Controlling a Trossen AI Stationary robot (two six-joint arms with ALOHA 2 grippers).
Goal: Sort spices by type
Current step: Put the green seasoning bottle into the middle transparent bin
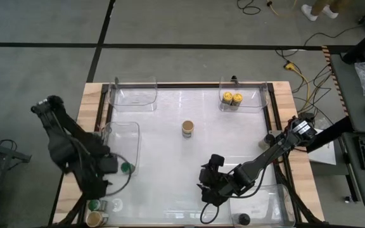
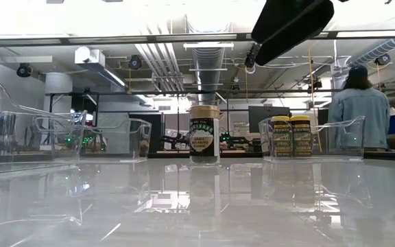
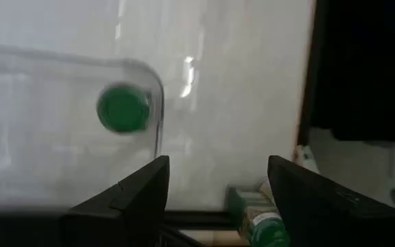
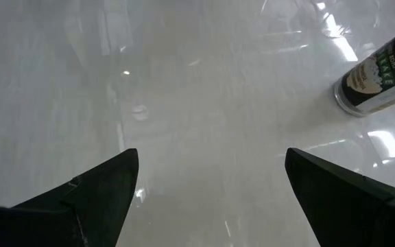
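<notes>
High view: tan-lid jar (image 1: 187, 128) alone mid-table; right pincer (image 1: 209, 190) spread, empty; left pincer (image 1: 109, 183) spread near table edge.

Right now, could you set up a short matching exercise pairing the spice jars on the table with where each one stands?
Things:
1. yellow-lidded jars
2. tan-lidded jar
3. green-lidded jar
4. black-lidded jar

Places:
A. alone on the bare table near its middle
B. in the clear bin by the left arm
C. in the bin near the right arm
D. side by side in the far right bin

Pairs: 1-D, 2-A, 3-B, 4-C
</notes>
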